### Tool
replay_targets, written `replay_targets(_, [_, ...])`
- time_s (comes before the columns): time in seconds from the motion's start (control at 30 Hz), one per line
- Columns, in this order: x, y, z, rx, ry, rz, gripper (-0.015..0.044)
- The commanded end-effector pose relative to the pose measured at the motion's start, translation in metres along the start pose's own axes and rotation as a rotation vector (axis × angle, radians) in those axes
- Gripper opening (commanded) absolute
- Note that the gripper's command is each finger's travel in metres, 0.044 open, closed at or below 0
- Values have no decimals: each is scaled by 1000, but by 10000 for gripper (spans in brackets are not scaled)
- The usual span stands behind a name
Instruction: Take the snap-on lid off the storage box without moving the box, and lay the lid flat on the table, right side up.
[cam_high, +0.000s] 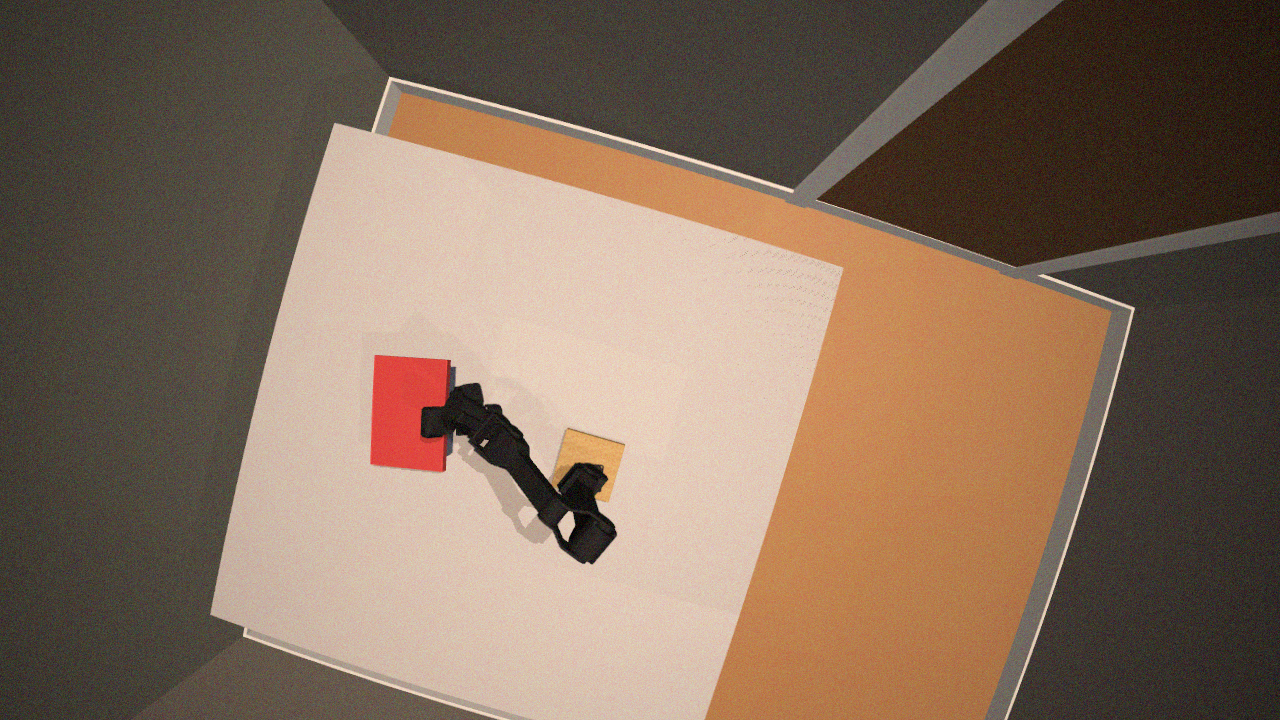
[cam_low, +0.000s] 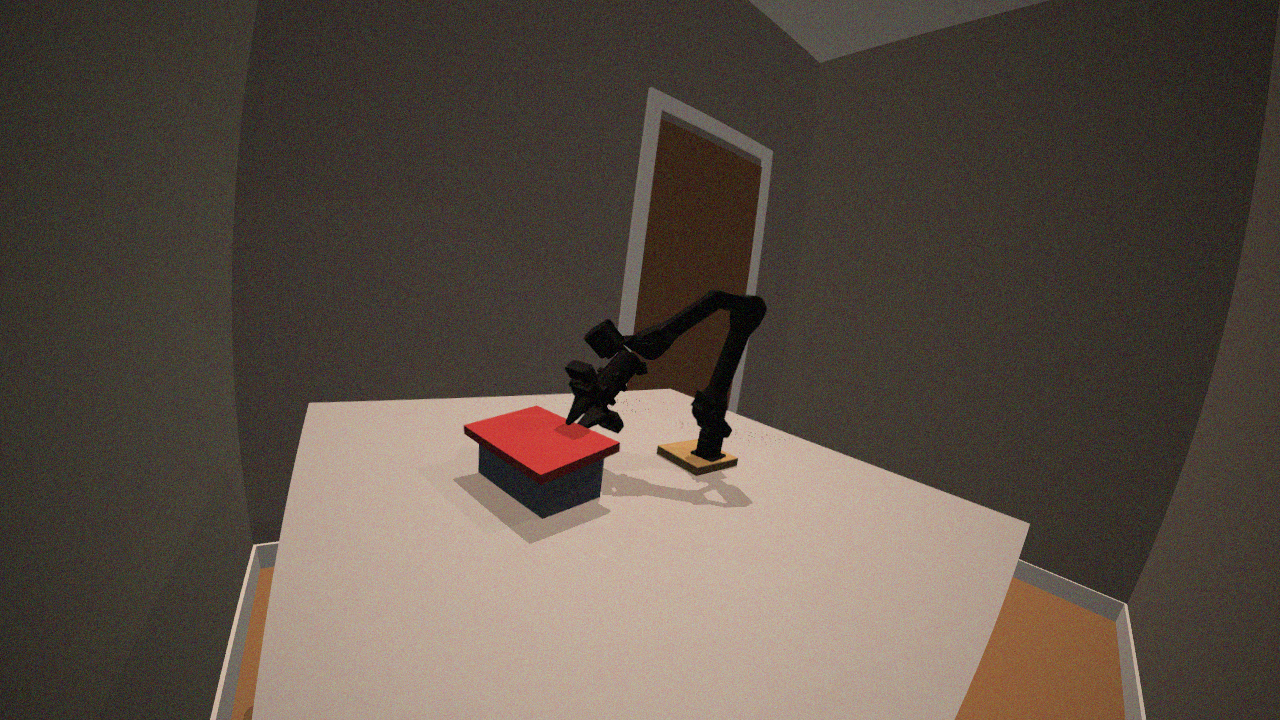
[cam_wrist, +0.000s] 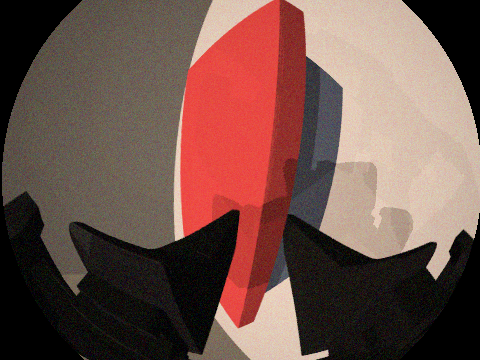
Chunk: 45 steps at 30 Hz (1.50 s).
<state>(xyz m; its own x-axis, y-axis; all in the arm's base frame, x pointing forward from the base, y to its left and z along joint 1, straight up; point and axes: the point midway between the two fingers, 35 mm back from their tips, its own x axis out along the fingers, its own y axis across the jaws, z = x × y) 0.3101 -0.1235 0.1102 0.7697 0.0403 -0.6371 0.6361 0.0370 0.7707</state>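
A flat red lid (cam_high: 407, 411) (cam_low: 537, 441) (cam_wrist: 234, 140) covers a dark blue storage box (cam_low: 541, 486) (cam_wrist: 323, 140) on the white table (cam_high: 572, 295) (cam_low: 581, 591). In the wrist view no gap shows between the lid's near edge and the box. My black gripper (cam_high: 432, 420) (cam_low: 588, 419) (cam_wrist: 256, 254) is shut on the lid's edge on the side nearest the arm's base, one finger on top and one beneath. Most of the box is hidden under the lid in the overhead view.
The arm's tan base plate (cam_high: 583, 447) (cam_low: 696, 458) sits on the table to the right of the box. Beyond the table's edges lie an orange floor (cam_high: 930, 465) and a brown door (cam_low: 698, 241).
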Motion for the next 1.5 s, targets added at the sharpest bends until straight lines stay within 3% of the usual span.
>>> replay_targets(0.0, [1,1,0,1,-1,-1,0])
replay_targets(1.47, [-7,13,0,0,-5,7,0])
